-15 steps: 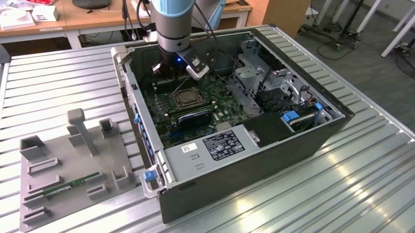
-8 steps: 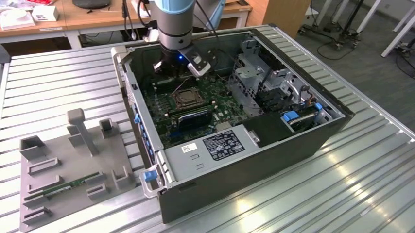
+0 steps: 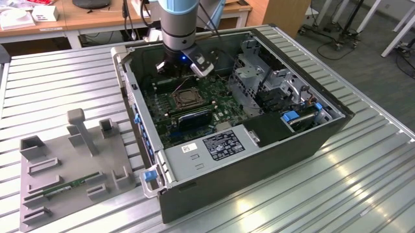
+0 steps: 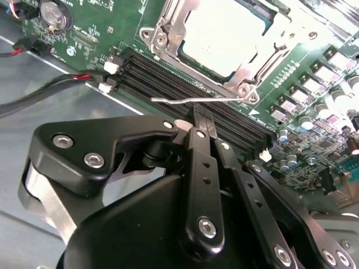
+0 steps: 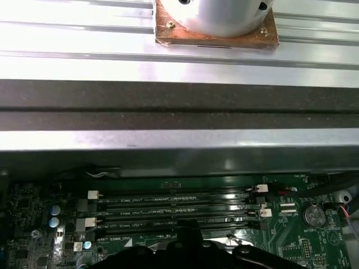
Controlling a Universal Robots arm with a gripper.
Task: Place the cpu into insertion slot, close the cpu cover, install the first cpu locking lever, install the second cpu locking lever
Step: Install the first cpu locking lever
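Ribbed metal counter [image 3: 65, 77] carried your opened computer case [image 3: 324, 131]. Your cpu [image 4: 224, 33] sat in the insertion slot [image 3: 184, 98], with the cpu cover [image 4: 162, 25] down over it. One locking lever [image 4: 190, 101] stood unlatched just beside your tool [image 4: 203, 115], clenched empty. Latching apparently remained.

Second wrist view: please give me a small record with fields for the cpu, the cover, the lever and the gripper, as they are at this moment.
cover: lies flat, framing the cpu
cpu: seated; its silvery top shows through the cover's cut-out
lever: thin metal rod along the cover's edge, next to the memory slots
gripper: jaws shut, tips close to the lever; contact cannot be told
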